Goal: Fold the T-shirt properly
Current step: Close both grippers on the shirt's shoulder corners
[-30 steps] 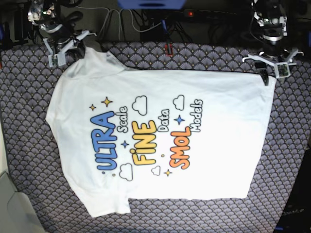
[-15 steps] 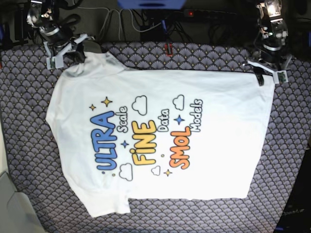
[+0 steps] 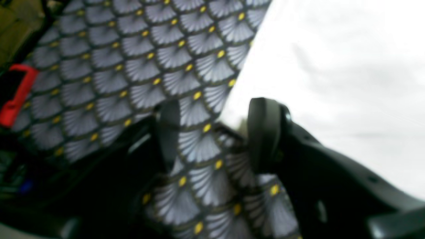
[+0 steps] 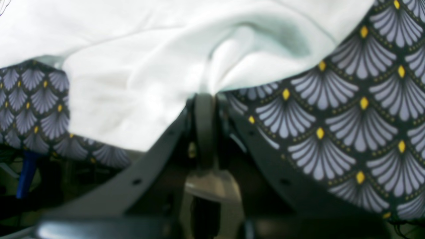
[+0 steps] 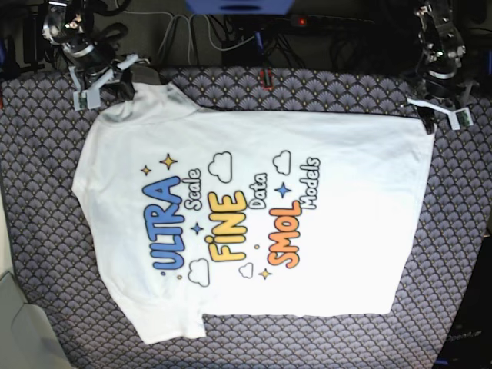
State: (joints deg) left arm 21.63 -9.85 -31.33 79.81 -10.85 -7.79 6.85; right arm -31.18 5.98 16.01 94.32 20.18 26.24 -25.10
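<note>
The white T-shirt (image 5: 254, 215) lies flat and print side up, its sleeves toward the left of the base view. At the far left sleeve, my right gripper (image 5: 104, 83) is shut on a bunched fold of the white cloth (image 4: 132, 66); the pinch (image 4: 206, 96) shows close up in the right wrist view. My left gripper (image 5: 440, 114) hangs at the shirt's far right hem corner. It (image 3: 215, 132) stands open, one finger over the tablecloth and the other at the edge of the shirt (image 3: 332, 66), with nothing gripped.
A fan-patterned tablecloth (image 5: 46, 231) covers the table under the shirt. Cables and a power strip (image 5: 231, 31) run along the far edge, beside a red clip (image 3: 16, 96). A grey object (image 5: 15, 323) sits at the near left corner.
The left gripper has turned and drifted right, staying by the hem corner. The right gripper kept its pinch on the sleeve and barely shifted. The shirt lies as before.
</note>
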